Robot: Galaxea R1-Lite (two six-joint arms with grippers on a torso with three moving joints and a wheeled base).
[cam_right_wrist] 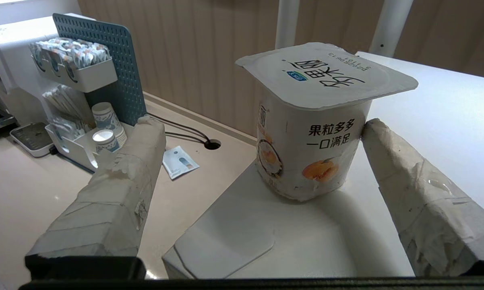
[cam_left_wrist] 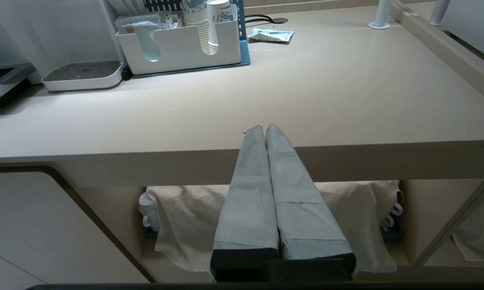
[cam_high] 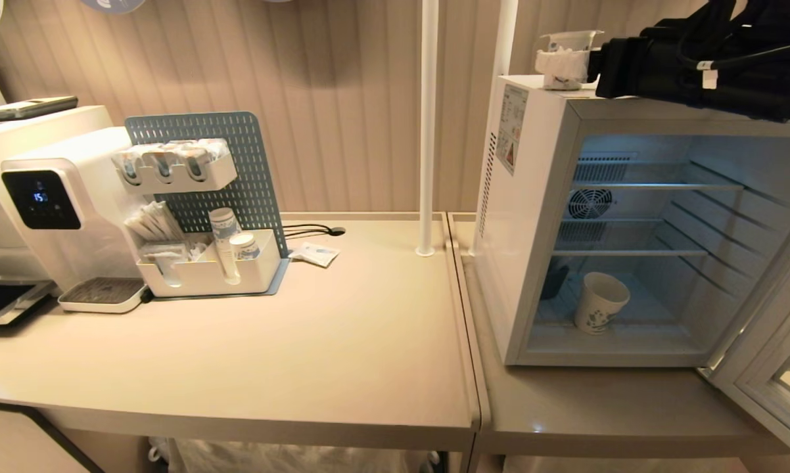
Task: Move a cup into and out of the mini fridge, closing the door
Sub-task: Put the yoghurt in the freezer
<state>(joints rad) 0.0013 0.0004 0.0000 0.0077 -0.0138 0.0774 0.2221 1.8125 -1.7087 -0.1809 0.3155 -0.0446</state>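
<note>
— Inside, what does the fridge hold?

— One cup, upright on the floor of the cabinet, left of centre, under two bare wire shelves. The door stands swung wide at the right edge of the head view.

— And on top?

— One foil-lidded tub near the roof's front left corner. The right gripper reaches over it, fingers spread, one finger touching the tub's side, the other out past the roof's edge, over the table.

— What crowds the table?

— At the far left, a dispenser, a pegboard and a caddy with stacked cups. One sachet lies by the pegboard. The middle is bare.

— The left gripper?

— Pressed together, low at the table's front edge.
</note>
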